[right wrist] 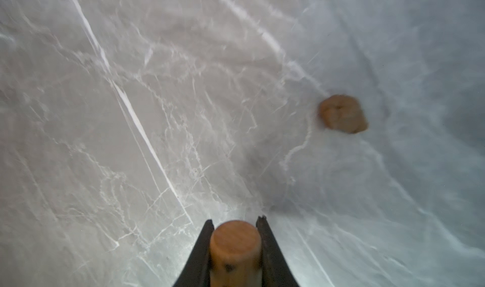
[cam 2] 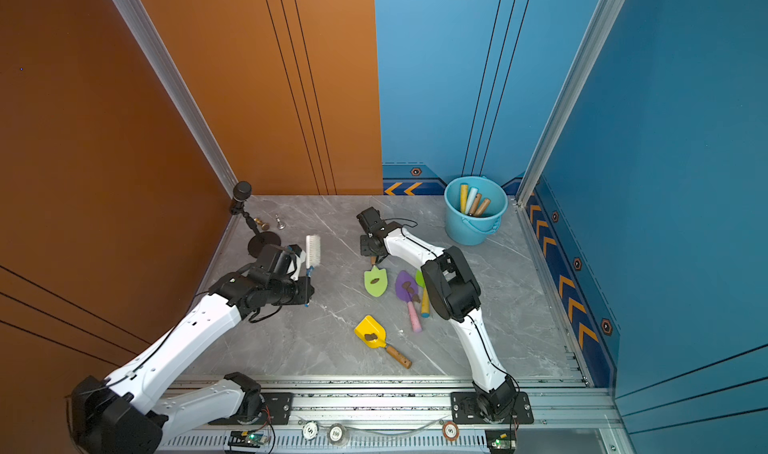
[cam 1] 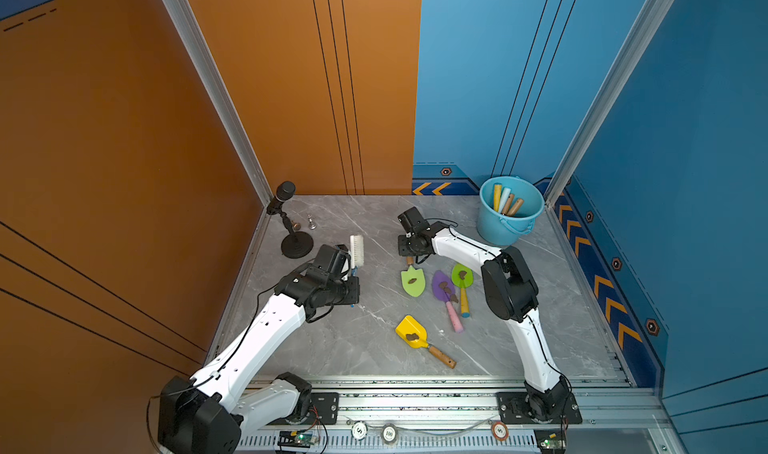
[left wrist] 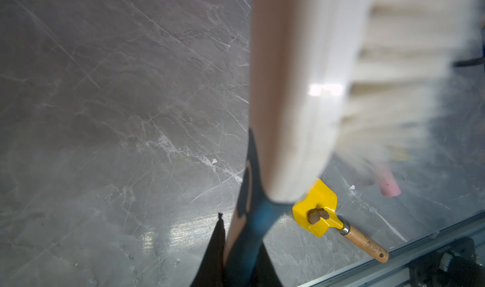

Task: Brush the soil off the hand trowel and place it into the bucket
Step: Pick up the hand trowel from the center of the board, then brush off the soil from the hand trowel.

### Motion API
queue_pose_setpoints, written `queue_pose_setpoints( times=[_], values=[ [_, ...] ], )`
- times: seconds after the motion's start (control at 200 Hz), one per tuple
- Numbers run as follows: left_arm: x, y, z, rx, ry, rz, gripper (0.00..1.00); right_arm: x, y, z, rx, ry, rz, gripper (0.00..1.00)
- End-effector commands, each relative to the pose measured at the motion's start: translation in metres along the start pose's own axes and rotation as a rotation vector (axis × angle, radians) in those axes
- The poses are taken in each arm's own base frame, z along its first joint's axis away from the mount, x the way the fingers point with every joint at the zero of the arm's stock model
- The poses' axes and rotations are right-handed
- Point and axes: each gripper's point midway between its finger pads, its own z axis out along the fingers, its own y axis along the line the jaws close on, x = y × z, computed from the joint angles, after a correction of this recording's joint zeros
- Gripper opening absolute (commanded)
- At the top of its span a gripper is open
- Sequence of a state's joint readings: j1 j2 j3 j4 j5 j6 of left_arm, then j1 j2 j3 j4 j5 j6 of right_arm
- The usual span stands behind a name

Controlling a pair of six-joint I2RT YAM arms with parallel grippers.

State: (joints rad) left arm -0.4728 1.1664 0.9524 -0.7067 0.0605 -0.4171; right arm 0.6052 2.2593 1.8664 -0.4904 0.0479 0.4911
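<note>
The pointed light-green trowel is near the middle of the grey table, its blade pointing toward the robot and its wooden handle pointing toward the far wall. One lump of soil is sitting on the blade. The right tool is clamping the end of that handle from both sides, jaws drawn in narrow against the wood. Whether the blade is touching the table cannot be told.

Just beside it, a purple trowel with a pink handle is carrying brown lumps. A round green trowel with a yellow handle is lying next to it, under the right arm. A yellow scoop with a wooden handle is lying nearer the robot, also bearing a lump.

The left tool is gripping the blue handle of a white-bristled brush, holding it off the table, well apart from the green trowel.

The bucket is standing in the far right corner, with four handles sticking up inside it. A black microphone stand is standing in the far left corner.
</note>
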Motion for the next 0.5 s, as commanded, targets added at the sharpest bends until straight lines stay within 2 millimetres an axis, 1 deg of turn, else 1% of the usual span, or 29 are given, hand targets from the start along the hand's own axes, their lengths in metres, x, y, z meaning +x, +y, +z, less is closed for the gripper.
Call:
queue_pose_setpoints(
  times=[0.0,0.06,0.115,0.16,0.165,0.175,0.215,0.23,0.33,0.451,0.496],
  values=[
    [-0.023,-0.019,0.003,-0.036,-0.028,0.15,0.0,-0.059,0.0,-0.054,-0.037,-0.182,0.047,0.12],
    [-0.028,-0.031,0.011,-0.065,-0.002,0.235,0.0,-0.071,-0.002,-0.068,-0.032,-0.232,0.049,0.1],
    [-0.03,-0.042,0.019,-0.081,0.028,0.298,0.0,-0.079,-0.006,-0.079,-0.009,-0.27,0.057,0.08],
    [-0.032,-0.05,0.027,-0.089,0.048,0.328,0.0,-0.081,-0.009,-0.08,0.01,-0.293,0.061,0.07],
    [-0.032,-0.051,0.028,-0.09,0.052,0.331,0.0,-0.084,-0.008,-0.087,0.005,-0.306,0.063,0.07],
    [-0.033,-0.053,0.029,-0.088,0.052,0.334,0.0,-0.087,-0.008,-0.093,0.003,-0.323,0.065,0.08],
    [-0.035,-0.062,0.035,-0.08,0.063,0.353,0.0,-0.095,-0.008,-0.103,0.001,-0.363,0.071,0.07],
    [-0.035,-0.064,0.038,-0.081,0.069,0.36,0.0,-0.089,-0.011,-0.1,0.01,-0.359,0.07,0.07],
    [-0.045,-0.082,0.05,-0.059,0.082,0.385,0.0,-0.092,-0.014,-0.108,0.012,-0.413,0.08,0.06],
    [-0.052,-0.09,0.064,-0.064,0.109,0.397,0.0,-0.095,-0.015,-0.119,0.033,-0.459,0.057,0.06],
    [-0.052,-0.093,0.068,-0.073,0.126,0.41,0.0,-0.095,-0.014,-0.122,0.044,-0.466,0.047,0.06]
  ],
)
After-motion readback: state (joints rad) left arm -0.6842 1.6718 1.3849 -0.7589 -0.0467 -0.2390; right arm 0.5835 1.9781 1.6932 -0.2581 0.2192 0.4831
